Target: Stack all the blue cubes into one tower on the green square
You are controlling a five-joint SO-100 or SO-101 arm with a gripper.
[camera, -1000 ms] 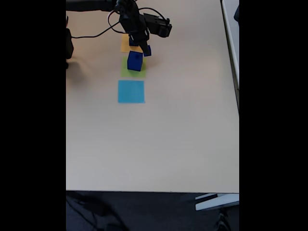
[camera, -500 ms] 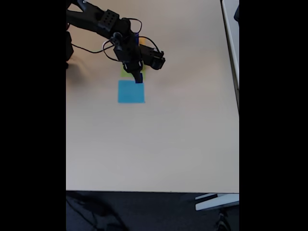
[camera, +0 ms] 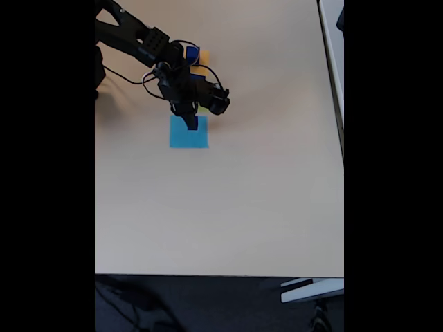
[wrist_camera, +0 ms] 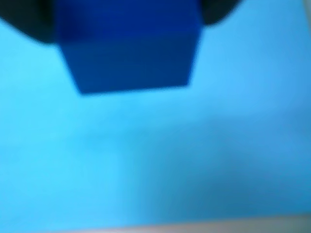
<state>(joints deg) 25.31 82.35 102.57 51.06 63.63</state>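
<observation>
in the fixed view the black arm (camera: 135, 38) reaches from the top left corner across the pale table (camera: 263, 194), its cables looping beside it. right of the arm's upper links, a small blue cube (camera: 192, 53) sits on the orange-yellow square (camera: 202, 69). below that, the gripper (camera: 190, 123) hangs over the upper edge of the light-blue square (camera: 188, 133), with a dark blue block between its fingertips. the green square (camera: 201, 108) is mostly covered by the wrist, only a sliver showing, and the large cube there cannot be made out. in the blurred wrist view a held blue cube (wrist_camera: 129, 46) sits at the top, dark finger shapes at both its upper corners, so the jaws seem closed on it. the light-blue paper lies beneath it.
</observation>
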